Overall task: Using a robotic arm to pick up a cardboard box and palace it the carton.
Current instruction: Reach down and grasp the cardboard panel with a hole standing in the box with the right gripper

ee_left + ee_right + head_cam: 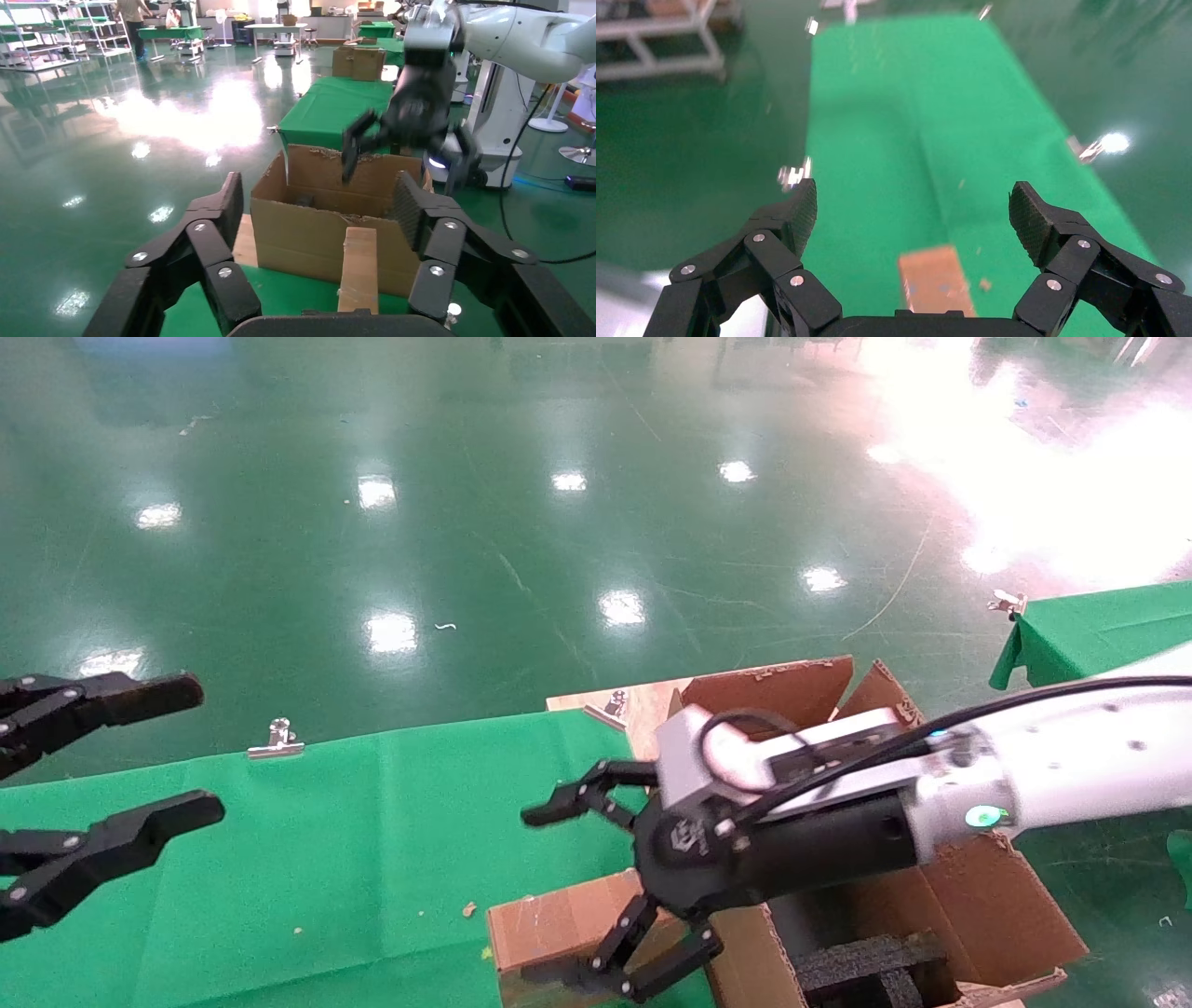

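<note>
One small cardboard box (549,924), one large carton (968,896), two open grippers, left (140,756) and right (596,896), two green-clothed tables (326,859), three metal clips (276,738).

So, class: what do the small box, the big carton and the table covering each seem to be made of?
Cardboard box: matte brown cardboard, apparently taped at one end.
Carton: brown corrugated cardboard, judging by its ragged torn flap edges.
Table cover: green cloth, probably; it shows fold creases and is clipped at the edge.

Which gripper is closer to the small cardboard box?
Right. The right gripper hangs open above the cardboard box, not touching. The left gripper sits open at the far left of the green table.
</note>
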Action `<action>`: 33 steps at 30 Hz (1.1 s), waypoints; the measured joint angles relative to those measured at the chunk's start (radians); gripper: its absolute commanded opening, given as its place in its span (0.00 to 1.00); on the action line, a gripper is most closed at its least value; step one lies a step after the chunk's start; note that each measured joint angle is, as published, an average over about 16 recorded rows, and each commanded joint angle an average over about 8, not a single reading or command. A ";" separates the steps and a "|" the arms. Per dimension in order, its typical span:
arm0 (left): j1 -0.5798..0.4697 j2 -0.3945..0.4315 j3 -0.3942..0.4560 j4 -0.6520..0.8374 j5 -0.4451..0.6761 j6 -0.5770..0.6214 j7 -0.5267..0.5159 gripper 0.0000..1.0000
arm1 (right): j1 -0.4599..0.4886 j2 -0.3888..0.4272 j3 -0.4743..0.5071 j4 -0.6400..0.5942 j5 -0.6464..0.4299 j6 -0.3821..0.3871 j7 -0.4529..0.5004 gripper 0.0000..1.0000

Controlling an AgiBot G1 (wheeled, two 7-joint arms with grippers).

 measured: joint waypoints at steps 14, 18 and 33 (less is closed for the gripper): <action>0.000 0.000 0.000 0.000 0.000 0.000 0.000 0.00 | 0.268 -0.144 -0.323 -0.103 -0.288 -0.027 0.008 1.00; 0.000 0.000 0.000 0.000 0.000 0.000 0.000 0.00 | 0.328 -0.183 -0.405 -0.142 -0.337 -0.026 -0.011 1.00; 0.000 0.000 0.000 0.000 0.000 0.000 0.000 1.00 | 0.460 -0.296 -0.620 -0.276 -0.416 -0.020 -0.118 1.00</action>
